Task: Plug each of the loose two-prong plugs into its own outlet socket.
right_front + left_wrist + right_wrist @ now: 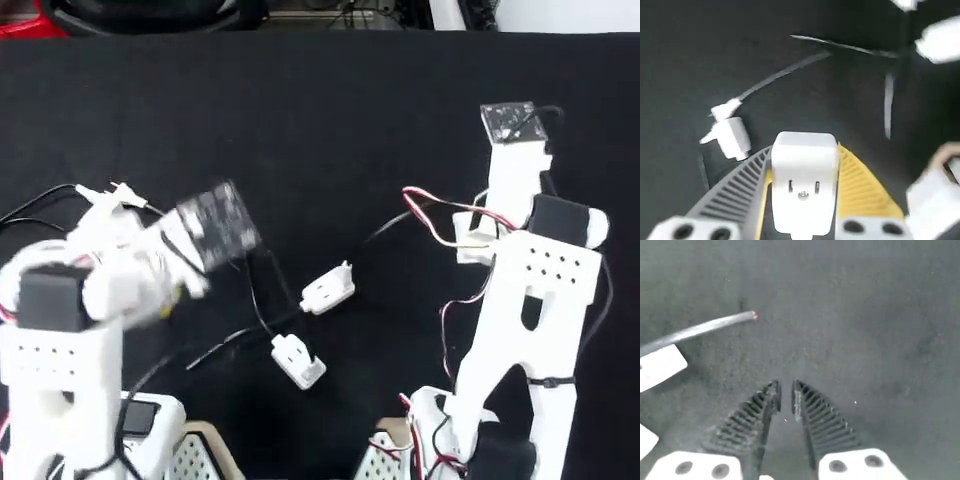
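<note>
My left gripper (804, 150) is shut on a white outlet socket (803, 175), held between a grey finger (735, 187) and a yellow one (860, 185); its two slots and round hole face the camera. A white two-prong plug (731, 137) on a thin cable lies on the black mat beyond it. From above, two white cabled pieces (328, 290) (298, 362) lie mid-table; I cannot tell plug from socket. My right gripper (786, 387) hangs over bare mat, black fingers together, holding nothing. A cable end (753, 315) with a bare copper tip lies ahead of it.
The left arm (100, 285) stands front left and the right arm (525, 270) front right, its wrist reaching toward the far right. Black cables (255, 300) trail across the mat between them. A white flat piece (660, 367) lies beside the right gripper.
</note>
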`<move>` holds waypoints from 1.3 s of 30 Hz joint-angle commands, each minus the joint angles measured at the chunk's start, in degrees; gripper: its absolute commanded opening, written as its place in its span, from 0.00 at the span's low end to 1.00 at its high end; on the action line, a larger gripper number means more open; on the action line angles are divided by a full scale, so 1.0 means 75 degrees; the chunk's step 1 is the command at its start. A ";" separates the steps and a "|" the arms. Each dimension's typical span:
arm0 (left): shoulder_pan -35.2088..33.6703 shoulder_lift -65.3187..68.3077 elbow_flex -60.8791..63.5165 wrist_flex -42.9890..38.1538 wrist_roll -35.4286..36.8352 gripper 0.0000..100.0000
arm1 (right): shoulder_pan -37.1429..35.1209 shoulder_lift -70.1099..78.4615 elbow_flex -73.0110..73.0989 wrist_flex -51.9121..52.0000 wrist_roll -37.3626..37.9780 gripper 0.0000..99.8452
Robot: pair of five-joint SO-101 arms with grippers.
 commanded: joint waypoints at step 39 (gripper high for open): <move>0.1201 -0.0633 0.3440 -0.3786 0.2239 0.37 | -0.1184 0.0006 -0.1155 0.0797 -0.0856 0.34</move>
